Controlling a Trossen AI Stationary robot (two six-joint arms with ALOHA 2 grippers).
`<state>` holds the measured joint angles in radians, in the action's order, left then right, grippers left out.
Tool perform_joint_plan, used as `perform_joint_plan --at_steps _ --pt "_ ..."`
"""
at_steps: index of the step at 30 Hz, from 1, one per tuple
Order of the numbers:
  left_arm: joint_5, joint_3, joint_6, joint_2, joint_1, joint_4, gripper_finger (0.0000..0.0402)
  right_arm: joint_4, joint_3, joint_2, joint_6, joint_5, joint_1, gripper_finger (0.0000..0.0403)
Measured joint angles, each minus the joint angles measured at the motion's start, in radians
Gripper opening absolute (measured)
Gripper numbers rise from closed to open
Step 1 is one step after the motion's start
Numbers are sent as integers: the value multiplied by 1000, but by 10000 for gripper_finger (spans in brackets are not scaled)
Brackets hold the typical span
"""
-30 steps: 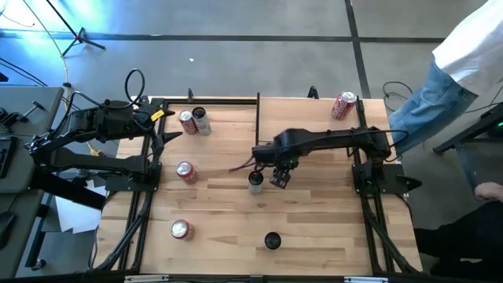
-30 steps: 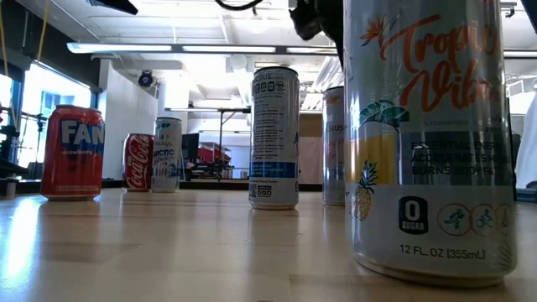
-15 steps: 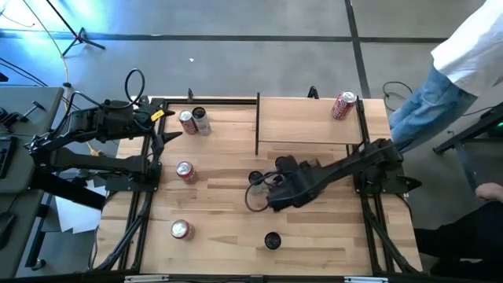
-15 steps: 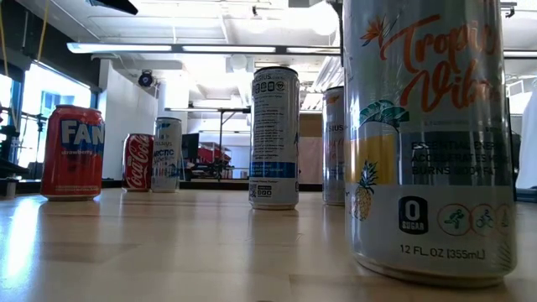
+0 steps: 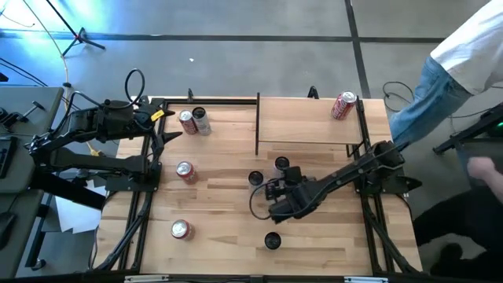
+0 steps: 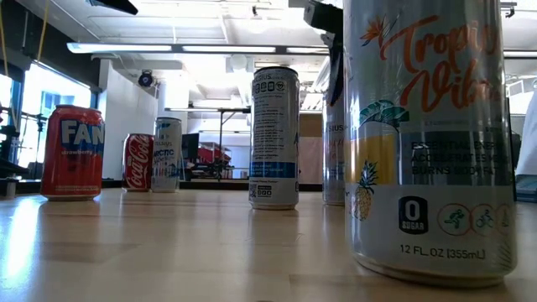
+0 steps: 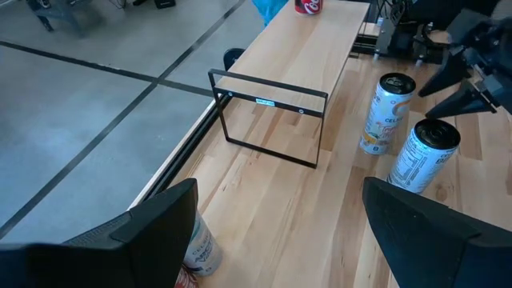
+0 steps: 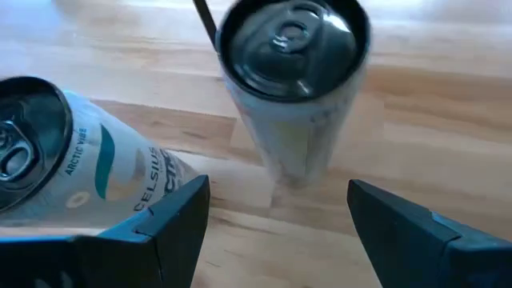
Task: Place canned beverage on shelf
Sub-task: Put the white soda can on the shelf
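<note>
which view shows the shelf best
The high view: the whole shelf shows, with a red can at its far right corner. The left wrist view shows it lengthwise; the low and right wrist views barely show it.

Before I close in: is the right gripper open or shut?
Open: the right gripper has a wide gap between its fingers, holding nothing.

The shelf (image 5: 306, 119) board lies bare except for a red can (image 5: 343, 104) at its 2 o'clock corner, so most of its top is free. Two tall cans (image 5: 256, 179) (image 5: 282, 164) stand close together at table centre, with the right gripper (image 5: 273, 195) open just at their 6 o'clock. A dark-topped can (image 5: 272, 240) blocks the near edge. The left gripper (image 5: 167, 126) waits open at 9 o'clock.
</note>
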<state>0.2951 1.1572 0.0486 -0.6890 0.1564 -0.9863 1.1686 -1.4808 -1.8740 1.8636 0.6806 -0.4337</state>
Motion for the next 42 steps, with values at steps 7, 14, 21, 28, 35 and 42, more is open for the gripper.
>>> perform_joint_plan --at_steps 7,14,21,28,35,42 --pt "0 0 0 0 0 0 335 -43 5 -27 -9 8 3 281" --pt "0 0 0 0 0 0 335 -75 5 -70 -37 5 46 281" --pt "0 0 0 0 0 0 335 -68 5 -81 -38 27 109 281" --pt "0 0 0 0 0 0 335 -76 4 -93 -59 46 166 272" --pt "0 0 0 0 0 0 335 -79 4 -93 -110 49 192 231" --pt "0 0 0 0 0 0 335 -65 4 -92 -145 46 189 218"
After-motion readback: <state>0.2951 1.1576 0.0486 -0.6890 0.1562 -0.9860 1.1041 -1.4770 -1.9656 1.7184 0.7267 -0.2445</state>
